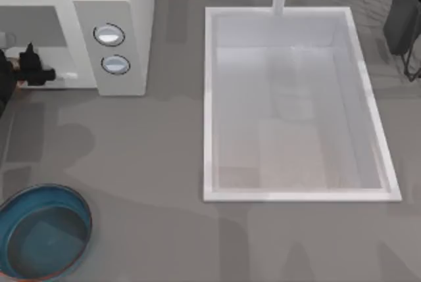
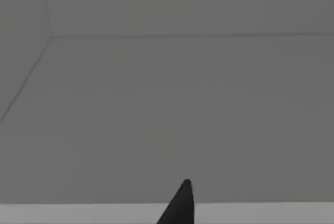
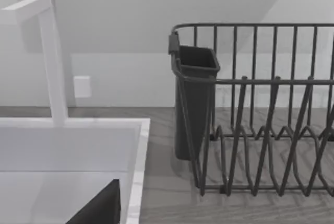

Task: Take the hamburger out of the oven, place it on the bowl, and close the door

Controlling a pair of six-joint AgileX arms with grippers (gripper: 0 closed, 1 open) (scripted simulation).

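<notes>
Grey counter [image 1: 145, 150], top view: the white oven [image 1: 118, 6] stands at the far left, its cavity opening toward the left edge; the teal bowl [image 1: 89, 224] sits at the near left corner, well apart from the oven
Left gripper [image 1: 31, 66]: at the mouth of the cavity, beside the panel with the two knobs [image 1: 108, 34]; I cannot tell whether it is open or closed
Right arm [image 1: 402, 12]: parked at the far right, beyond the sink [image 1: 208, 98]
Hamburger: too unclear to place; I judge it is at the mouth of the cavity, at the fingers of my left gripper, so the left arm is far nearer
Axis: by the task's terms a round bun, so I expect no long axis to line up with
Door: I cannot tell how it stands
Left wrist view: bare grey floor and walls of the cavity [image 2: 167, 104]
Right wrist view: sink edge, tap and dark dish rack [image 3: 261, 109]; right gripper [image 3: 99, 208] state, cannot tell
</notes>
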